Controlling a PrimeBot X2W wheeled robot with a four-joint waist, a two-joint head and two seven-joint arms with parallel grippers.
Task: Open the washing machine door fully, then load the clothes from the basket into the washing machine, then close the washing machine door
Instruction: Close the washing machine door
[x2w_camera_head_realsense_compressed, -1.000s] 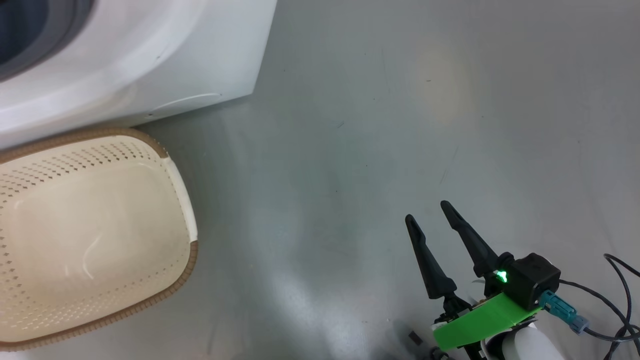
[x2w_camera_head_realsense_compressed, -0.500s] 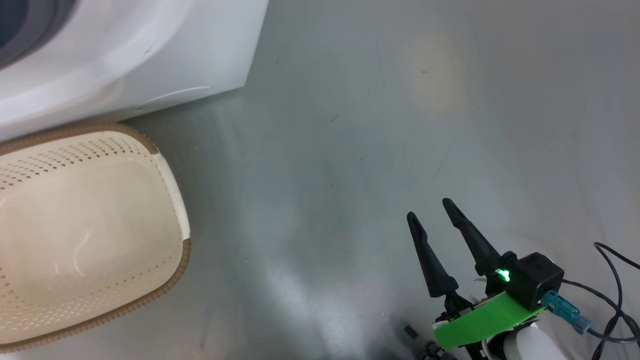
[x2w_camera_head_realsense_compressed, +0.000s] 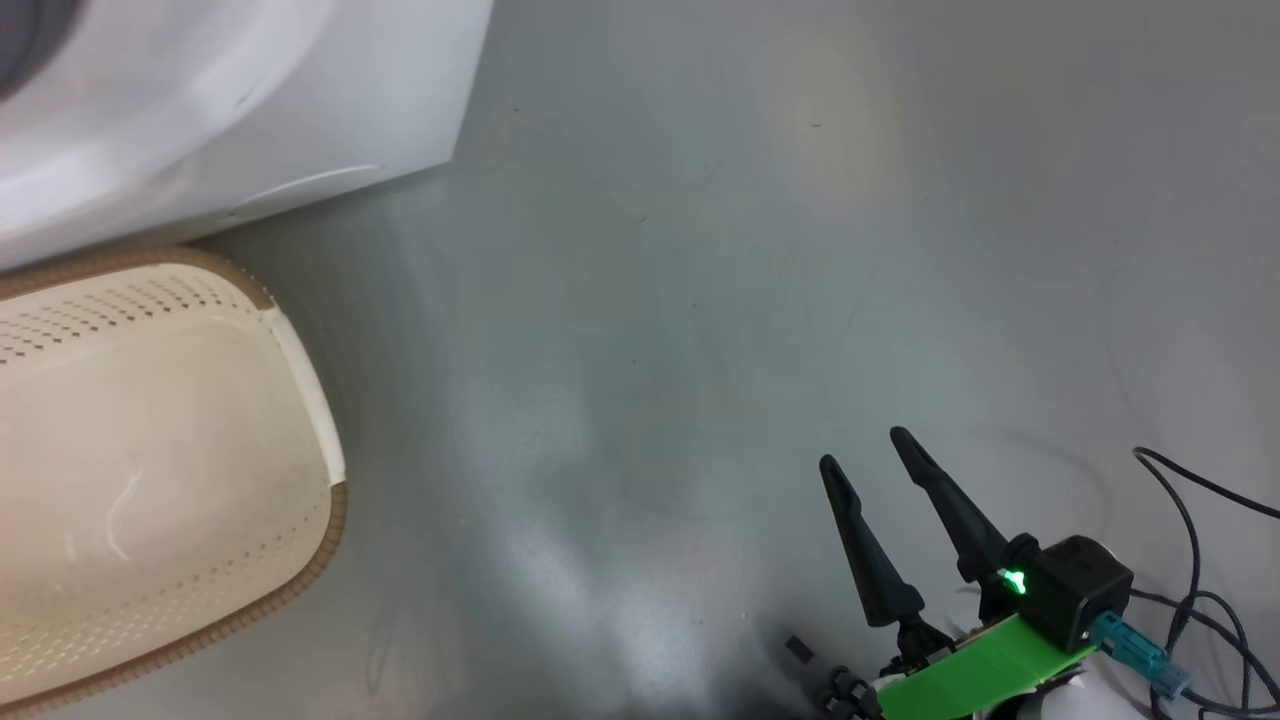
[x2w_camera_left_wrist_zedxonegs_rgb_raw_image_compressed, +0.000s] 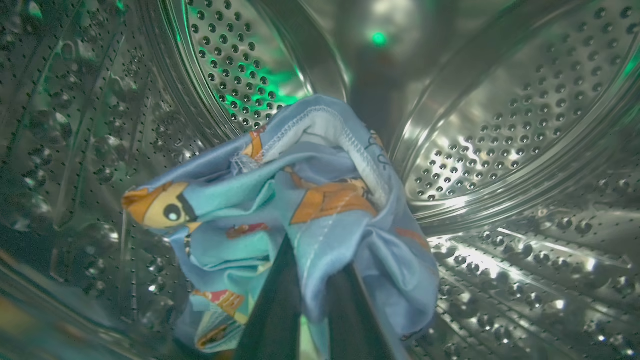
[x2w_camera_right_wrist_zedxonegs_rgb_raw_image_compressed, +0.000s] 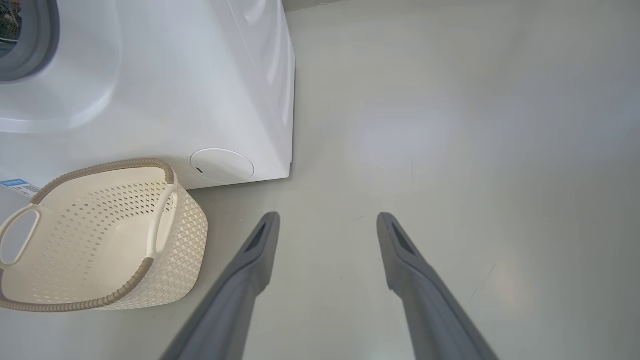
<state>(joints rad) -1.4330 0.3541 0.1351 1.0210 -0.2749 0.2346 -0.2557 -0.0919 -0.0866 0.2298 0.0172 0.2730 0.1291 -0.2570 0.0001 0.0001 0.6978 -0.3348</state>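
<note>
Left hand (x2w_camera_left_wrist_zedxonegs_rgb_raw_image_compressed: 315, 262) pinches crumpled blue bear-print clothes (x2w_camera_left_wrist_zedxonegs_rgb_raw_image_compressed: 280, 200).

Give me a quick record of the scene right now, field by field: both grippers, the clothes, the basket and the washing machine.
left gripper: shut on the clothes, inside the drum
right gripper: open, holding nothing, above the floor
basket: on the floor beside the washing machine, no clothes seen in it
clothes: blue bear-print fabric, bunched in the drum
</note>
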